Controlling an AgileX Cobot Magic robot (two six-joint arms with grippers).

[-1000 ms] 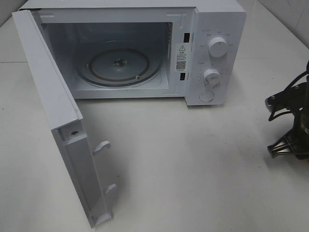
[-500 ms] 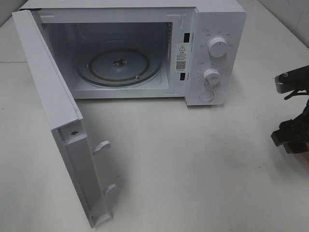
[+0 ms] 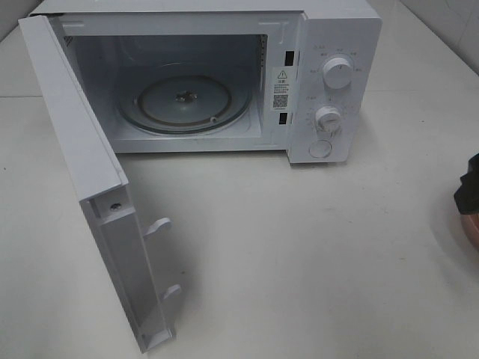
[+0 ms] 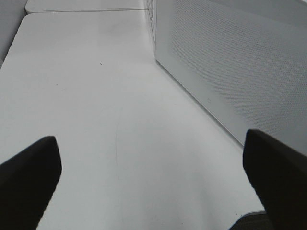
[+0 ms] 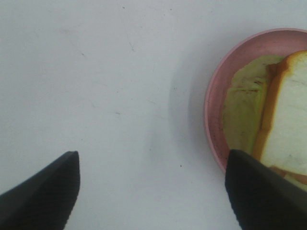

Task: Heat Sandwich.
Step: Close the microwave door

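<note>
Only the right wrist view shows the sandwich [image 5: 288,120]: it lies on a round pink plate [image 5: 225,76] that rests on the white worktop [image 5: 105,96], a white bread slice with a tan crust over a yellowish-green layer that spreads out from under it onto the plate. The right pincer [image 5: 152,191] hangs above bare worktop just beside the plate, its two dark fingers spread wide with nothing between them, one finger [image 5: 261,191] overlapping the plate's rim in the picture. In the exterior high view the sandwich cannot be seen; only a sliver of the plate [image 3: 473,228] shows at the frame edge, well to the right of the microwave [image 3: 329,45], with a dark part of the right arm just above it. That view alone shows the microwave's inside: its door [image 3: 82,172] is swung wide open, and the cavity holds a bare glass turntable [image 3: 187,101]. Two dials and a round button sit on its right-hand panel. The left wrist view shows the left pincer [image 4: 153,182] released, fingers far apart over bare worktop, beside the perforated outer face of the microwave door [image 4: 240,62].
</note>
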